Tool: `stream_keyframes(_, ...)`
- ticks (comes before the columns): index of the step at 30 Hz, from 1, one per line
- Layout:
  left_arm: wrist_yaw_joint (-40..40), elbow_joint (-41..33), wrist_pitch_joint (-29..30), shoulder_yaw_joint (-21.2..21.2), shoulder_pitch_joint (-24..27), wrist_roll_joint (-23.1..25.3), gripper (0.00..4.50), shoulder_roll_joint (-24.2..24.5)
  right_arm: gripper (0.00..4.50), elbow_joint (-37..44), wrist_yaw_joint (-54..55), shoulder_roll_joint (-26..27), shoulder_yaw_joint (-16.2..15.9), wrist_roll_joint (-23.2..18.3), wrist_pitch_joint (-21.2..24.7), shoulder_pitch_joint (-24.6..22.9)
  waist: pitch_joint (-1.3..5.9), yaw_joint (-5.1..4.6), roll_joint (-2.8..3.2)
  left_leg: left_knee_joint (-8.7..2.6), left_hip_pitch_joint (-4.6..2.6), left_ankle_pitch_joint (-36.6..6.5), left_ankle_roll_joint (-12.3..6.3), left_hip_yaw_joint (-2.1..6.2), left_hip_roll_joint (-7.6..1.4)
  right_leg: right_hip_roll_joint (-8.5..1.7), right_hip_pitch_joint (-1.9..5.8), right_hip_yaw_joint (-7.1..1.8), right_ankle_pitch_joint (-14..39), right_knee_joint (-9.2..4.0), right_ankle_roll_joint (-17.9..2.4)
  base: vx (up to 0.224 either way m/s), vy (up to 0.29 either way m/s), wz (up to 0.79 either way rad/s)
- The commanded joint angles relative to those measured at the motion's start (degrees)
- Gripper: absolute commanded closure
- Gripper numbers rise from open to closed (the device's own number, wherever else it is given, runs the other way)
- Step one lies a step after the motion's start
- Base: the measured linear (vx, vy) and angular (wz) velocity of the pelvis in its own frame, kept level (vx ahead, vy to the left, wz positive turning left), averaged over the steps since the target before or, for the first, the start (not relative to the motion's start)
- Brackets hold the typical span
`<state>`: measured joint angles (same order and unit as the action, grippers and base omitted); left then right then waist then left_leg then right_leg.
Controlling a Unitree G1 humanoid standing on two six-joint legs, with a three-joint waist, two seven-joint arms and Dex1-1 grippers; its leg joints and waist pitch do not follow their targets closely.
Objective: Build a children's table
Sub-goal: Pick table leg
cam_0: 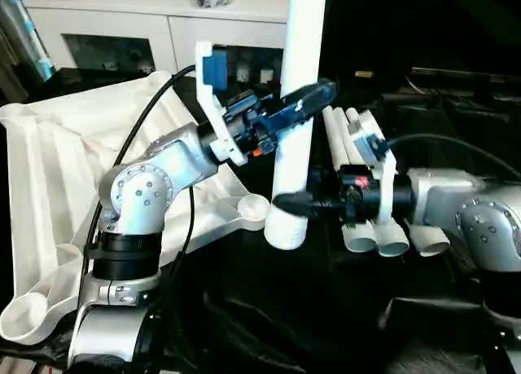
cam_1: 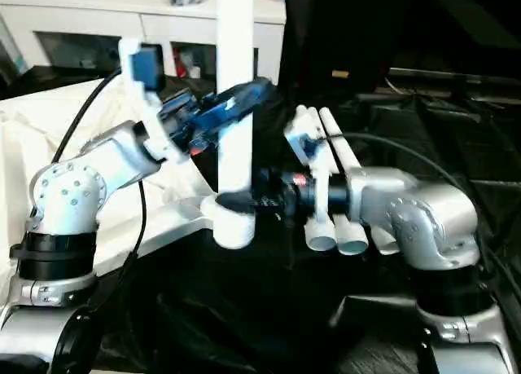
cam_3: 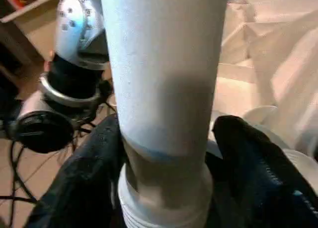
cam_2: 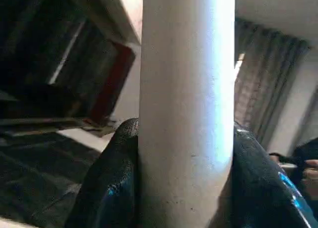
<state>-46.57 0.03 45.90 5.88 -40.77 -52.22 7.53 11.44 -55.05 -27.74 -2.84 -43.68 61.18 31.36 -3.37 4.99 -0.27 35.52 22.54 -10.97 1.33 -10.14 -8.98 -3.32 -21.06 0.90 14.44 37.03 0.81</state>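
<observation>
Both grippers clasp one white table leg (cam_0: 295, 105), held upright above the black-draped work table (cam_0: 326, 309): the left gripper (cam_0: 305, 97) clamps its middle, the right gripper (cam_0: 286, 201) just above its threaded lower end. The ribbed white tabletop (cam_0: 57, 170) lies tilted at the work table's left edge; three spare legs (cam_0: 358, 187) rest beside the right gripper.

Your white leg (cam_0: 297, 113) stands upright, its ringed end low, just beside a corner socket (cam_0: 254, 207) of the top (cam_0: 49, 187). The top lies ribbed underside up. Three more legs (cam_0: 383, 227) lie side by side nearby.
</observation>
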Motion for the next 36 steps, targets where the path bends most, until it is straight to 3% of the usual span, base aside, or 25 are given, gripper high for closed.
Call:
stream_keyframes(1,-1.0,-2.1,0.1,0.5,-0.4,-2.5,2.63,-0.7,1.79,1.4,0.0,-0.7,-0.1,-0.3,0.8,-0.2,3.91,-0.05,-0.49,-3.85,-1.51,-2.0,-1.04,1.22,-3.78,-4.62,2.45,-2.24,-5.6,-3.82,-16.1,0.0,0.0,0.0)
stream_keyframes(2,-1.0,-2.1,0.1,0.5,-0.4,-2.5,2.63,-0.7,2.02,1.4,0.0,-0.7,-0.1,-0.3,0.8,-0.2,3.92,-0.04,-0.48,-3.84,-1.48,-1.9,-1.06,1.22,-3.78,-4.64,2.46,-2.24,-5.6,-3.81,-16.2,0.0,0.0,0.0)
stream_keyframes(8,-2.4,-2.2,-0.2,0.1,0.1,-2.6,2.63,-0.4,2.44,1.3,0.2,-0.6,-1.0,-0.4,0.0,-0.8,3.98,-0.01,-0.68,-3.79,-1.48,-0.8,-1.7,1.21,-3.77,-4.58,2.41,-2.18,-6.2,-3.7,-16.1,0.0,0.0,0.0)
stream_keyframes(14,-2.1,-2.5,-0.5,0.2,0.6,-2.9,2.64,-0.5,2.55,0.8,1.1,0.1,-1.0,-0.1,-0.4,-0.8,3.94,-0.01,-0.67,-3.81,-1.56,-1.3,-1.32,1.18,-3.81,-4.6,2.33,-2.18,-5.1,-3.77,-16.0,0.0,0.0,0.0)
stream_keyframes(16,0.9,-1.9,0.0,0.9,0.5,-2.8,1.94,-1.2,2.55,0.5,2.2,0.7,-0.9,0.3,-0.9,-0.7,4.0,-0.02,-0.71,-3.76,-1.54,-1.0,-1.32,1.17,-3.81,-4.58,2.35,-2.2,-5.5,-3.68,-16.0,0.0,0.0,0.0)
stream_keyframes(19,2.3,-2.8,-2.0,0.6,1.0,-0.7,1.91,-1.3,2.56,0.1,3.6,1.6,-0.5,0.7,-1.4,-0.3,4.02,-0.06,-0.63,-3.76,-1.52,-0.8,-1.2,1.2,-3.79,-4.59,2.31,-2.17,-5.7,-3.75,-16.0,0.0,0.0,0.0)
stream_keyframes(21,7.3,-2.8,-5.4,-0.4,1.1,5.1,1.53,-1.9,2.56,-0.5,5.7,2.8,0.0,1.5,-2.3,0.1,4.04,-0.09,-0.64,-3.79,-1.5,-0.7,-1.22,1.25,-3.92,-4.6,2.43,-2.17,-6.2,-3.72,-15.6,0.0,0.0,0.0)
stream_keyframes(24,17.6,-1.4,-7.6,-0.3,0.4,11.2,1.46,-3.8,2.56,-2.6,10.8,5.2,0.5,4.6,-4.7,1.4,4.01,-0.27,-0.75,-3.81,-1.45,-1.0,-0.65,1.31,-3.94,-4.65,2.39,-2.21,-6.1,-3.84,-15.0,0.0,0.0,0.0)
stream_keyframes(27,22.6,-0.6,-7.9,0.3,-0.1,12.7,1.46,-5.0,2.57,-3.9,13.2,6.3,0.3,6.2,-5.6,2.2,4.08,-0.28,-0.67,-3.77,-1.49,-0.6,0.03,1.31,-3.89,-4.55,2.39,-2.21,-6.2,-3.77,-14.9,0.0,0.0,0.0)
stream_keyframes(30,27.8,-0.2,-9.2,-0.9,-0.5,16.9,1.46,-5.8,2.57,-5.8,17.1,8.5,-0.2,8.2,-6.8,3.4,4.15,-0.25,-0.98,-3.7,-1.4,0.2,-0.46,1.28,-3.76,-4.52,2.53,-2.22,-7.4,-3.76,-14.6,0.0,0.0,0.0)
stream_keyframes(34,37.1,1.7,-10.7,1.3,-2.1,19.9,1.46,-9.3,2.57,-7.4,21.7,11.7,-1.3,11.1,-8.4,4.5,4.19,-0.28,-0.81,-3.58,-1.33,1.0,-0.8,1.29,-3.74,-4.48,2.48,-2.17,-9.3,-3.57,-14.8,0.0,0.0,0.0)
stream_keyframes(35,38.5,2.1,-11.3,2.0,-2.4,20.1,1.83,-9.9,2.57,-7.7,22.5,12.4,-1.5,11.5,-8.6,4.8,4.17,-0.3,-0.88,-3.6,-1.36,0.4,-0.88,1.27,-3.71,-4.54,2.53,-2.21,-8.8,-3.72,-14.8,0.0,0.0,0.0)
stream_keyframes(36,39.4,2.4,-12.0,2.6,-2.5,20.0,1.83,-10.4,2.57,-7.9,23.3,13.1,-1.7,12.1,-8.9,5.0,4.14,-0.2,-0.85,-3.68,-1.34,0.3,-0.67,1.31,-3.7,-4.57,2.56,-2.21,-8.3,-3.75,-14.7,0.0,0.0,0.0)
